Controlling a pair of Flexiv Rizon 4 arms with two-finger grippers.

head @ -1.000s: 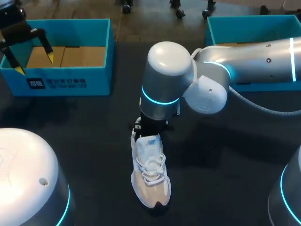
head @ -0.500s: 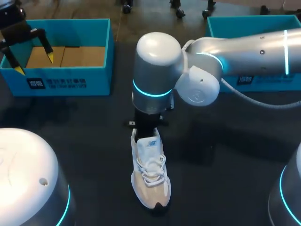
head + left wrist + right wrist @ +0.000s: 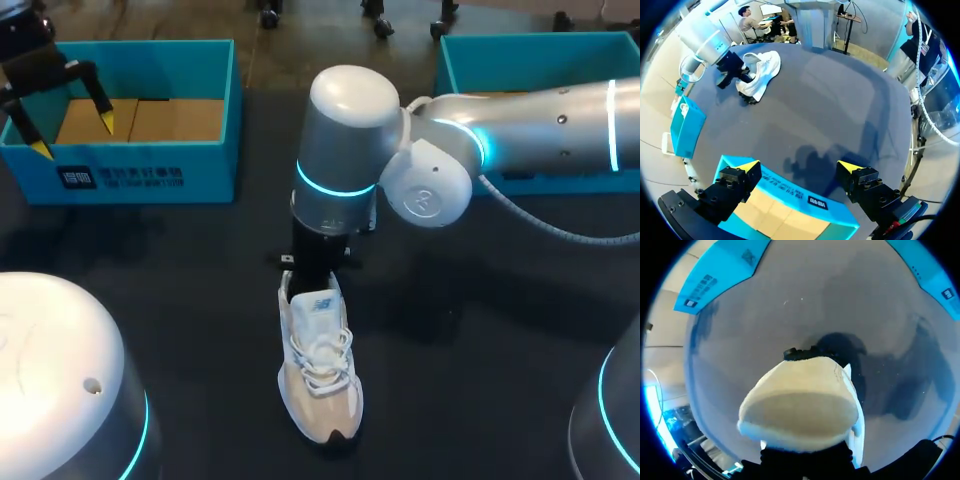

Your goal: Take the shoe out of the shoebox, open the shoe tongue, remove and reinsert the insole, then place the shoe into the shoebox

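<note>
A white and cream sneaker (image 3: 320, 380) (image 3: 762, 72) lies on the dark table, toe toward me, also seen far ahead of the left gripper. My right gripper (image 3: 318, 268) stands straight down at the shoe's heel opening, its fingertips hidden. In the right wrist view a cream insole (image 3: 800, 407) fills the space ahead of that gripper and seems held in it, with the shoe's white side (image 3: 854, 405) beside it. My left gripper (image 3: 75, 136) hangs open and empty over the left blue shoebox (image 3: 150, 172), whose front wall (image 3: 790, 192) runs between the yellow tips (image 3: 747, 165).
A second blue box (image 3: 540, 60) stands at the back right, behind my right arm (image 3: 540, 120). Both boxes' walls show ahead of the right gripper: one (image 3: 715, 275) and the other (image 3: 935, 270). Dark table surface (image 3: 480, 330) surrounds the shoe.
My right arm's wrist swung a little left, then back right, staying over the shoe's heel. The shoe and the left arm kept still.
</note>
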